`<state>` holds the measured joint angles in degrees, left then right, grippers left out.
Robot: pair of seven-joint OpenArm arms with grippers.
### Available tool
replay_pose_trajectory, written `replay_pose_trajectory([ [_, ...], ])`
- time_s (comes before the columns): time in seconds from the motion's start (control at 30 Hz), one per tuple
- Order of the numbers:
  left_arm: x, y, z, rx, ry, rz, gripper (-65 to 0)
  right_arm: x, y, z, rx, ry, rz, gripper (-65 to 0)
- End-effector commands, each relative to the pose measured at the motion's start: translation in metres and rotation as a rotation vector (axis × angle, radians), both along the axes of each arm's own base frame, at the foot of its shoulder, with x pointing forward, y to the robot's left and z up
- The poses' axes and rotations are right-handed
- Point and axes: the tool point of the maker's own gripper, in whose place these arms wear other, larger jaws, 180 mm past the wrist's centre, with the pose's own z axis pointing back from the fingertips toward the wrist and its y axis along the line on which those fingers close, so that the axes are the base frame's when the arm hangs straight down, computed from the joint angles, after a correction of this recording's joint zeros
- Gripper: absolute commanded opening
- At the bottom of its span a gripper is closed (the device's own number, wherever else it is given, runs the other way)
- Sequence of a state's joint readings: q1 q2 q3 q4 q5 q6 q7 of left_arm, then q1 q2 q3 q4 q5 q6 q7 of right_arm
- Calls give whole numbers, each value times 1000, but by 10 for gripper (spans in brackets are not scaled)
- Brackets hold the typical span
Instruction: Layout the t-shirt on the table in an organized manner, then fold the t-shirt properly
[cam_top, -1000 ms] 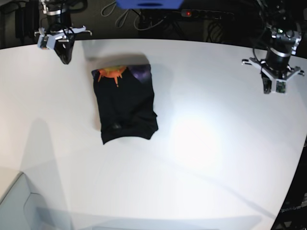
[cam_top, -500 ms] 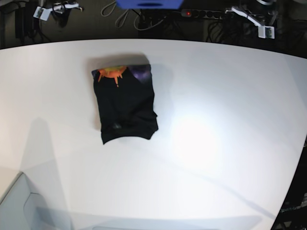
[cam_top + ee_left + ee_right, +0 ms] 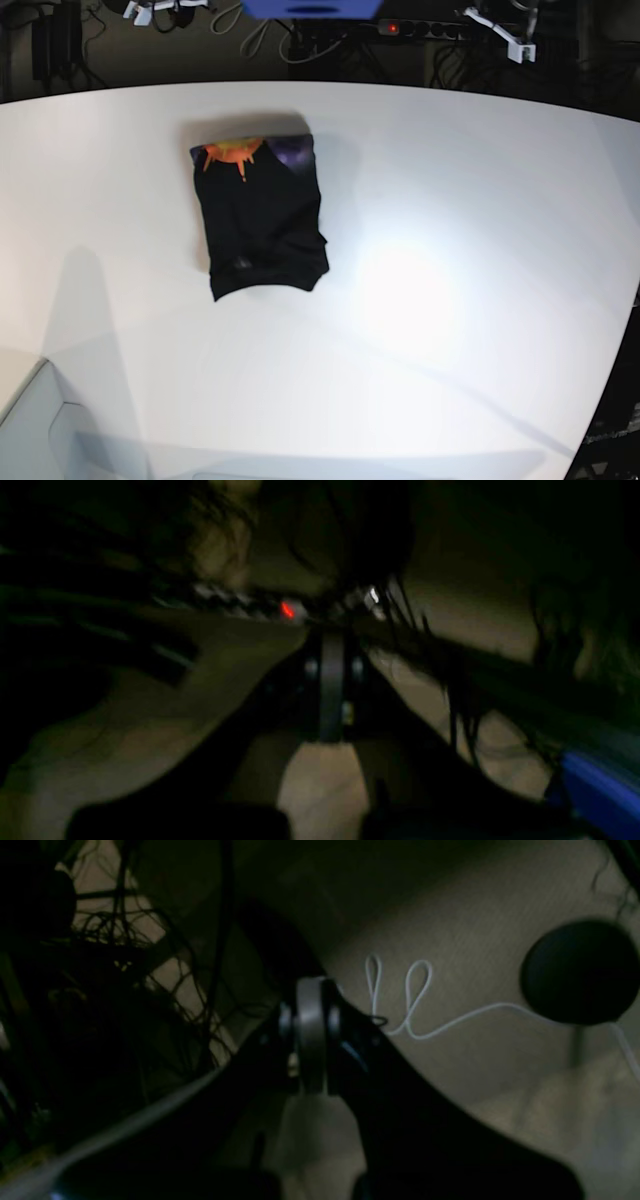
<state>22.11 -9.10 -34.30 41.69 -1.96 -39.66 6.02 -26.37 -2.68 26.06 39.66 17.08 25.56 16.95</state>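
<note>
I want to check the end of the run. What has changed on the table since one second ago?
Both arms have pulled back off the table to its far edge: the right gripper and the left gripper, both shut and empty. The folded t-shirt lies exactly where it was.

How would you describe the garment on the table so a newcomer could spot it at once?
Start with the big white table filling the base view. On its far left part lies the t-shirt, folded into a compact black block. An orange and purple print along its far edge marks it out.
</note>
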Motion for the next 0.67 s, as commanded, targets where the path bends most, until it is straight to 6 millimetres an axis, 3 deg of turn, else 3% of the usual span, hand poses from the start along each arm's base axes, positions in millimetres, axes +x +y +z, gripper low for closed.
replay_pose_trajectory([
  [0.0, 2, 2, -5, -11, -7, 7, -650, -5, 1, -2, -5, -10, -2, -650],
  [0.07, -4, -9, -22, -52, 9, 41, -650, -17, 6, -8, -30, -30, -29, -650],
  [0.17, -9, -17, -32, -78, 0, 87, -650, -40, 12, -11, -84, -29, -76, -650],
  [0.3, -21, 1, -48, 147, 65, 27, -650, -67, 15, -22, -244, 111, 7, -650],
  [0.47, -17, 7, -58, 316, 127, 7, -650, -80, -3, -25, -520, 308, 255, -650],
  [0.63, -12, -19, -64, 285, 150, 1, -650, -81, -8, -23, -591, 337, 326, -650],
])
